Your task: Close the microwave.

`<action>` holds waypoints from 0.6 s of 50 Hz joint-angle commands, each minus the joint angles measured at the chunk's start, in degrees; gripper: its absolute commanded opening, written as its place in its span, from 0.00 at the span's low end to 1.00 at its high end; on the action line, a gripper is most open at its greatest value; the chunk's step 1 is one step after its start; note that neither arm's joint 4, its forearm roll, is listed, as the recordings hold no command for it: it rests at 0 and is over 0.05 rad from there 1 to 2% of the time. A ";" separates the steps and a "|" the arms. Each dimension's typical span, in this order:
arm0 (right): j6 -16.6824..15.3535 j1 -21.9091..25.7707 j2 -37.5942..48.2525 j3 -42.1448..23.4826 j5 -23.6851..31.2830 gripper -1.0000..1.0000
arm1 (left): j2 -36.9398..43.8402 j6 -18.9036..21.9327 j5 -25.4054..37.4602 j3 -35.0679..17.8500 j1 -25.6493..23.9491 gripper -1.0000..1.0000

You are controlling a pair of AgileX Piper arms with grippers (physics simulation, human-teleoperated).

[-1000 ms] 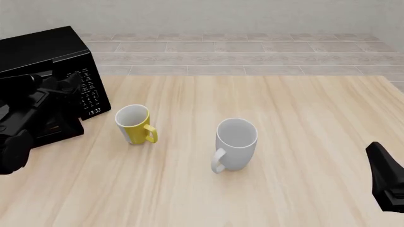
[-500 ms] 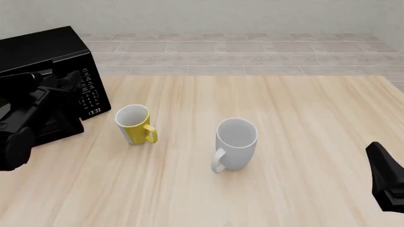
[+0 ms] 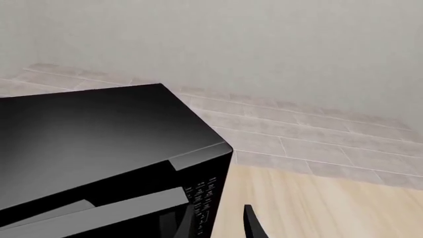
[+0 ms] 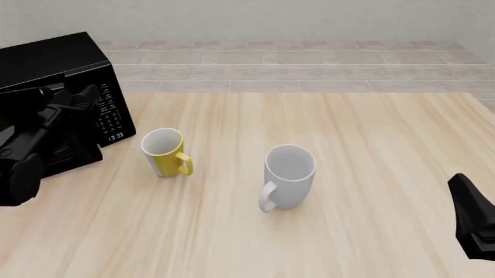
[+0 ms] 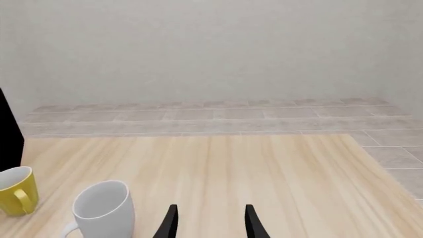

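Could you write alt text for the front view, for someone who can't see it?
A black robot arm reaches against a black microwave at the left of a wooden table. A yellow mug and a white mug stand mid-table.

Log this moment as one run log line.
left gripper at microwave door | door nearly shut | right gripper open, idle | mugs untouched

The left end effector (image 4: 73, 98) pushed the microwave (image 4: 54, 58) door (slightly) inward.
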 commanded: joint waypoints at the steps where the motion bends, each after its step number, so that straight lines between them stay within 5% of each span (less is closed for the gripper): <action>1: 0.10 0.23 0.00 0.00 -0.06 1.00 | 4.80 2.26 11.97 1.56 5.06 1.00; 30: 0.40 0.48 -0.01 0.00 -0.53 1.00 | 6.20 1.93 12.90 0.08 5.42 1.00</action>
